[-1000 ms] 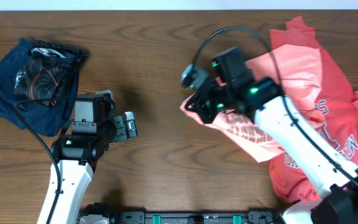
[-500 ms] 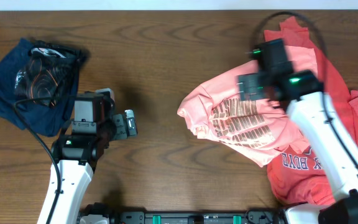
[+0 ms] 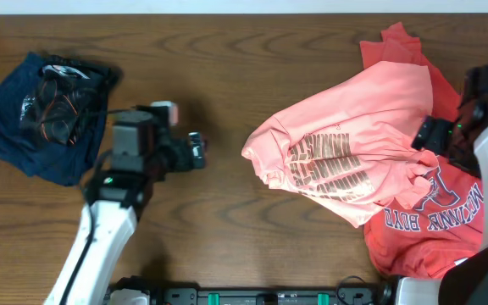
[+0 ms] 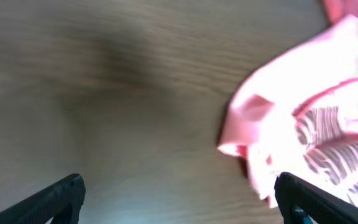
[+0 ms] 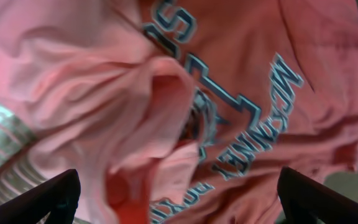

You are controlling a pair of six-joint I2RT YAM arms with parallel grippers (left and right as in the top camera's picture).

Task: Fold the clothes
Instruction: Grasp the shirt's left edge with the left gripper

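A light salmon-pink T-shirt (image 3: 346,140) with dark lettering lies crumpled on the table, right of centre, and partly overlaps a darker coral-red T-shirt (image 3: 451,216) with a navy-and-white print. My right gripper (image 3: 433,134) hangs open over the seam between the two shirts and holds nothing. In the right wrist view the red shirt's print (image 5: 260,106) and a pink fold (image 5: 73,87) fill the frame, with the gripper (image 5: 179,208) wide above them. My left gripper (image 3: 196,152) is open over bare wood, left of the pink shirt's nearest edge (image 4: 241,137).
A pile of navy-blue and black garments (image 3: 45,110) sits at the far left. Bare brown tabletop (image 3: 227,68) separates that pile from the shirts. The red shirt reaches the table's right edge.
My right gripper opened and dropped the pink shirt, then drew back to the right. The shirt now lies spread on the table. My left gripper moved right, toward it.
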